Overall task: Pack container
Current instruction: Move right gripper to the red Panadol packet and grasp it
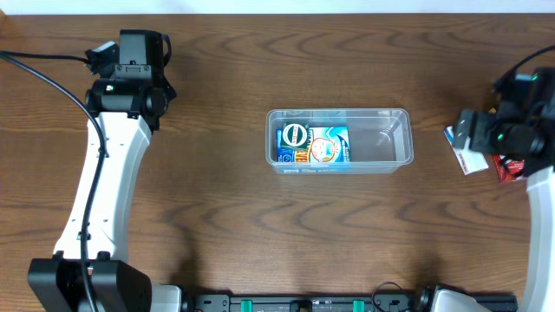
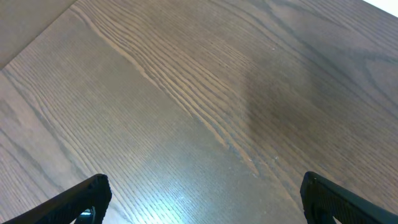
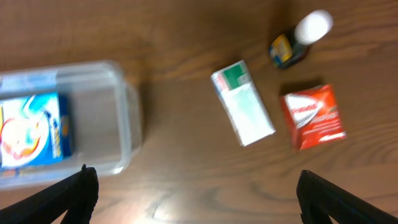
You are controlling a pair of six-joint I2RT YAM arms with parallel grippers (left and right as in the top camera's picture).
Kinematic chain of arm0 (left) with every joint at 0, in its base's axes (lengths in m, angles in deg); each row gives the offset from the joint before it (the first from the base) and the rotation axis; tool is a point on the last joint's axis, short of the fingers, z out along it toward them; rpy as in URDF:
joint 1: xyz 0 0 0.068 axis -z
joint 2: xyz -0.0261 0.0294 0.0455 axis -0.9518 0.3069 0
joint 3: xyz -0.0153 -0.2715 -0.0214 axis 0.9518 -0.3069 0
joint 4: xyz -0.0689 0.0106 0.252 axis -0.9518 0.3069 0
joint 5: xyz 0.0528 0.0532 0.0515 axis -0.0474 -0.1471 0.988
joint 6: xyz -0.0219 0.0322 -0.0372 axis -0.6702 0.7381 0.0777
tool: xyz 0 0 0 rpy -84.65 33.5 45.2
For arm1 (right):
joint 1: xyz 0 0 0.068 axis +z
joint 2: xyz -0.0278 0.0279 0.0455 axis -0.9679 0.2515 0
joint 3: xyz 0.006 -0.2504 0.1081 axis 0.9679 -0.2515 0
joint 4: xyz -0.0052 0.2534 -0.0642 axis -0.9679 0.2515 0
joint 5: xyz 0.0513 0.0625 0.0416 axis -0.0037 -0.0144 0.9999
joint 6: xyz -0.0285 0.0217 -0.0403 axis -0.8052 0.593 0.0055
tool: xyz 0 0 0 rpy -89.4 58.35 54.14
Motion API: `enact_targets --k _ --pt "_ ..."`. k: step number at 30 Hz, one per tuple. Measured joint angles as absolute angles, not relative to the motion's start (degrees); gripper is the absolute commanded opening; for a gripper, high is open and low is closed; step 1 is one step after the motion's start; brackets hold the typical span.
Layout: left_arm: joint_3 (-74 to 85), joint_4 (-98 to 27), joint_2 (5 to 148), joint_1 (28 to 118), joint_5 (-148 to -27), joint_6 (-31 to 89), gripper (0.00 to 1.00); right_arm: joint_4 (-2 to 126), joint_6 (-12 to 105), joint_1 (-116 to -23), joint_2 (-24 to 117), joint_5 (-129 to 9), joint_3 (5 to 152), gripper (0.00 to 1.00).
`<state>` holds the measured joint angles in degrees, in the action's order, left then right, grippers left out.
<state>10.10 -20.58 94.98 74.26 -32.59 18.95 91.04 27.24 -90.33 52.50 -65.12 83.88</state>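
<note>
Overhead: container (image 1: 386, 139) sits mid-surface (image 1: 217, 191), long side running L-R. Blue carton (image 1: 314, 145) lies flat in its left half.

L wrist: left end effector (image 2: 205, 205) spread wide, gripping nothing, over plain wood.

R wrist: right end effector (image 3: 196, 202) also spread, gripping nothing. White-green box (image 3: 244, 102), red box (image 3: 312, 116) and white-capped bottle (image 3: 301, 37) lie on the wood near the container's end, apart from it.
</note>
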Motion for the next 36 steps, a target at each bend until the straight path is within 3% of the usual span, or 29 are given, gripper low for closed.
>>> enact_targets --k 12,23,36 --pt "10.1 -20.58 94.98 74.26 -32.59 18.95 0.98 88.13 19.72 -97.19 53.26 -74.72 84.51 0.99" --pt "10.1 -20.58 94.98 74.26 -32.59 18.95 0.98 86.89 15.19 -105.3 63.45 -71.51 84.93 0.99" --pt "10.1 -20.58 94.98 74.26 -32.59 18.95 0.98 83.92 11.21 -106.41 75.29 -70.17 84.95 0.99"
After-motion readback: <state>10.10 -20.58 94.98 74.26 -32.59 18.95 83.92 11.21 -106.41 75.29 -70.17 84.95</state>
